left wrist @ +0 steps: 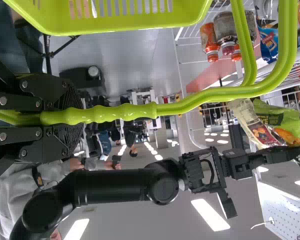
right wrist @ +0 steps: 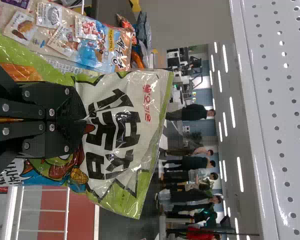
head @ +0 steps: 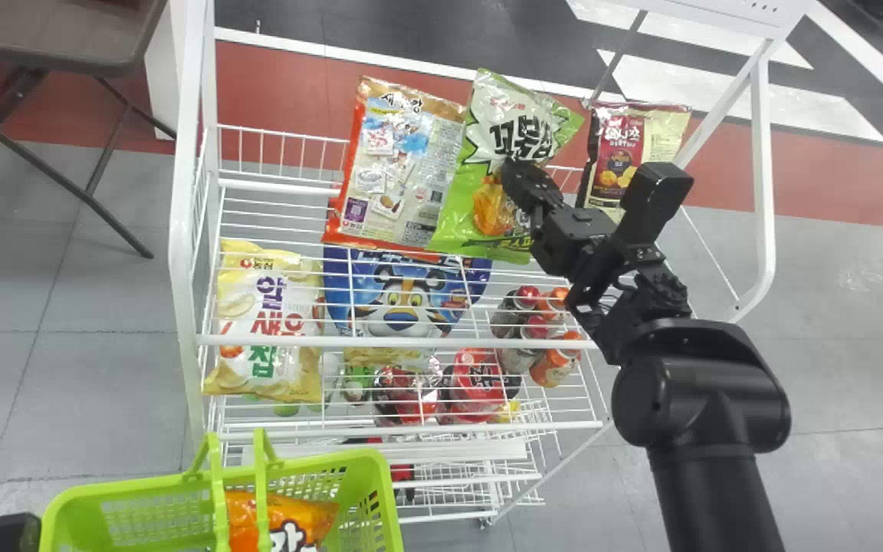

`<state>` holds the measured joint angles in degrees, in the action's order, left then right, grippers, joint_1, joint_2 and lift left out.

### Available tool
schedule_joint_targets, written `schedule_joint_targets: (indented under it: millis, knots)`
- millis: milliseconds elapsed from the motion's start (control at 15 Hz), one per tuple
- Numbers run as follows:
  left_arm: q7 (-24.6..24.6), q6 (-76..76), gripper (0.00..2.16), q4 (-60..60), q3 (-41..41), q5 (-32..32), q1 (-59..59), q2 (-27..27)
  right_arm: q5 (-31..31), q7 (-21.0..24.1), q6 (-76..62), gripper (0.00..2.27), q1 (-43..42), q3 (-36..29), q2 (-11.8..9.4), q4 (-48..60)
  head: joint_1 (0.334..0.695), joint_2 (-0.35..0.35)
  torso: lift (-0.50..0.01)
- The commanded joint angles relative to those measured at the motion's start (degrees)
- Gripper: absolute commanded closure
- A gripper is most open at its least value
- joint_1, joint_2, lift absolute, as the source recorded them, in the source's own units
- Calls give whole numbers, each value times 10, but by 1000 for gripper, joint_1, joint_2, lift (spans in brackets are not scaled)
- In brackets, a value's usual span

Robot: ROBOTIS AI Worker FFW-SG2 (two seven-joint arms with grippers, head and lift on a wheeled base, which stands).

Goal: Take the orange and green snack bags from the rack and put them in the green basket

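In the head view my right gripper [head: 516,170] is at the front of the green snack bag [head: 480,195], which stands upright on the rack's top shelf. The right wrist view has the right gripper [right wrist: 84,120] shut on that green bag [right wrist: 122,135], its fingers pinching the film. An orange snack bag [head: 280,521] lies inside the green basket [head: 388,491]. Part of my left gripper [head: 8,530] appears at the bottom left, beside the basket. Seen from the left wrist, the left gripper [left wrist: 80,117] is shut on the basket's handle [left wrist: 120,113].
On the white rack [head: 411,343], a red-edged bag [head: 403,169] touches the green one's left side, and a dark red bag [head: 625,149] stands to its right. A yellow chip bag [head: 269,322], a blue bag [head: 403,295] and bottles [head: 556,360] sit nearer. A table [head: 50,31] stands at back left.
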<state>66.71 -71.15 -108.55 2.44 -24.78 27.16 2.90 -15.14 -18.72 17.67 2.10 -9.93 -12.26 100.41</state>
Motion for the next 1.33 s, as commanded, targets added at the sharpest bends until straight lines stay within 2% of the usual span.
schedule_joint_targets:
  millis: [0, 133, 400, 800, 1067, 1267]
  knots:
    - [0, 0, 2148, 0, -1, 0, 1, 1, -15, -1, 37, 2013, 33, -16, 0, 59, 695, -350, 0]
    - [0, 0, 2148, 0, -1, 0, 1, 0, -38, -4, 97, 2013, 68, -32, 0, 126, 695, -350, 0]
    - [-2, 2, 2148, -1, -2, 0, 0, 0, -104, -13, 305, 2013, 119, -70, 2, 236, 695, -350, 0]
    - [-3, 4, 2148, -1, -5, 0, 0, 0, -174, -35, 537, 2013, 166, -112, 8, 321, 695, -350, 0]
    - [-3, 4, 2148, -1, -5, 0, -1, 0, -191, -54, 704, 2013, 171, -108, 7, 327, 695, -350, 0]
    - [-3, 4, 2148, -1, -6, 0, -1, 1, -181, -62, 724, 2013, 182, -67, 2, 327, 695, -350, 0]
